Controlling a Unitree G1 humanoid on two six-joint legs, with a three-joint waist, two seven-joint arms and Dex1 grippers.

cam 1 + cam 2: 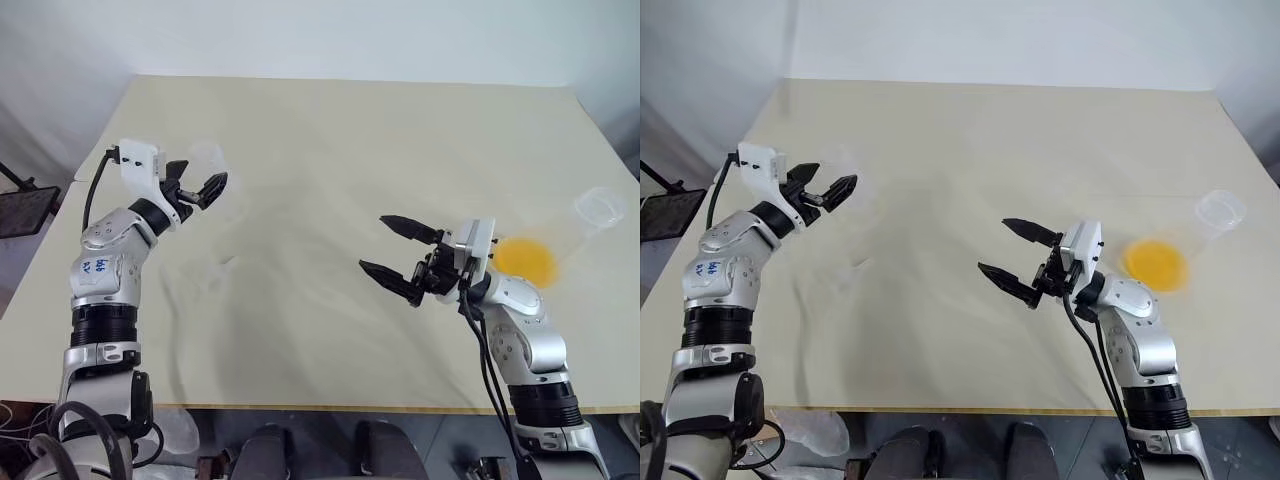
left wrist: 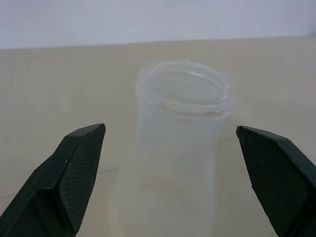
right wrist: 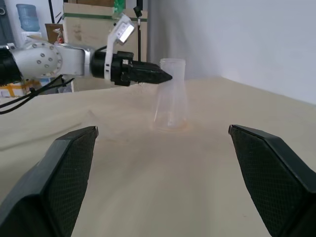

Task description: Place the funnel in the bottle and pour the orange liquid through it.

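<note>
Bottle (image 2: 180, 148): clear, upright, far left on table (image 1: 330, 150). We see L gripper (image 1: 200, 185) spread wide, level w/ its neck, not touching. Orange liquid (image 1: 524, 260): in flask (image 1: 570, 235) at right. R gripper (image 1: 392, 250): spread wide, empty, mid-table.

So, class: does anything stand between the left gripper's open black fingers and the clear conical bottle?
Nothing visible does. The clear colourless conical bottle stands upright on the beige table, in the open gap ahead of the left gripper, whose fingers have not touched it.
</note>
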